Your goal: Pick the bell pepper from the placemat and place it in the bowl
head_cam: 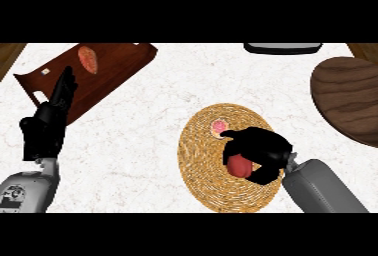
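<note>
Your right hand point(258, 150) has its fingers curled around the red bell pepper point(238, 166), right over the woven placemat point(203, 150) near the desk's point(148, 135) front edge. The dark wooden bowl point(347, 100) sits at the right edge. Your left hand point(48, 125) rests open by the left edge, fingers straight

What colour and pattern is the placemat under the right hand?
The placemat is golden tan, woven in a straw-like spiral, seen in the head view beneath the right hand.
</note>
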### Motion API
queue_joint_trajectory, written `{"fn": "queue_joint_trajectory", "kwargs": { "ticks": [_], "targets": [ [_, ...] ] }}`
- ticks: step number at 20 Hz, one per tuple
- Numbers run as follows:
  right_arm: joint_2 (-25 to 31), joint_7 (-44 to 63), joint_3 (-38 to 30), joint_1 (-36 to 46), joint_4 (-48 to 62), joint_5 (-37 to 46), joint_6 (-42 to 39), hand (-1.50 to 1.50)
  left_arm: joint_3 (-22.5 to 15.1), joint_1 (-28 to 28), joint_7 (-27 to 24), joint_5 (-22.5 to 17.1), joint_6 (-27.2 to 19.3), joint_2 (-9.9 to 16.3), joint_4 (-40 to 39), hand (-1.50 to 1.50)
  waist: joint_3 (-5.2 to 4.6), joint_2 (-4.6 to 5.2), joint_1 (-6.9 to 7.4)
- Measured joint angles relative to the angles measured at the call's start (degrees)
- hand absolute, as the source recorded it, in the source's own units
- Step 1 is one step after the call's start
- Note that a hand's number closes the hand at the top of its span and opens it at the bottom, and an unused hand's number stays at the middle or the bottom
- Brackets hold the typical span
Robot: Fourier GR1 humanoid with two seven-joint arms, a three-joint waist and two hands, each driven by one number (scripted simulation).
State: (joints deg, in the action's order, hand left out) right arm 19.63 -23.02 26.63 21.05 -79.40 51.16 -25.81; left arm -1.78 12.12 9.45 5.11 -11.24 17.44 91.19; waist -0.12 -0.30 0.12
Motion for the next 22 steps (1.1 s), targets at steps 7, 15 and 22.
{"fn": "queue_joint_trajectory", "kwargs": {
  "ticks": [7, 15, 22],
  "targets": [
    [-1.9, -5.7, -2.0, -0.5, 1.9, 3.1, 3.5, 1.50, 1.1, -0.3, 0.5, 1.4, 0.9, -1.7, 1.0, 0.00, -0.07, -0.21, -0.01],
    [-5.6, -1.3, -4.4, -5.2, -2.4, 4.9, 3.4, 1.50, 2.5, -1.1, 1.0, 2.3, 2.1, -2.1, 2.0, 0.00, -0.06, -0.05, -0.37],
    [-15.6, 26.4, -5.1, -12.8, -8.8, 4.8, 7.0, 1.50, 2.6, -1.7, 0.9, 2.5, 1.8, -2.7, 1.6, 0.00, -0.33, -0.47, -1.54]
  ]
}}
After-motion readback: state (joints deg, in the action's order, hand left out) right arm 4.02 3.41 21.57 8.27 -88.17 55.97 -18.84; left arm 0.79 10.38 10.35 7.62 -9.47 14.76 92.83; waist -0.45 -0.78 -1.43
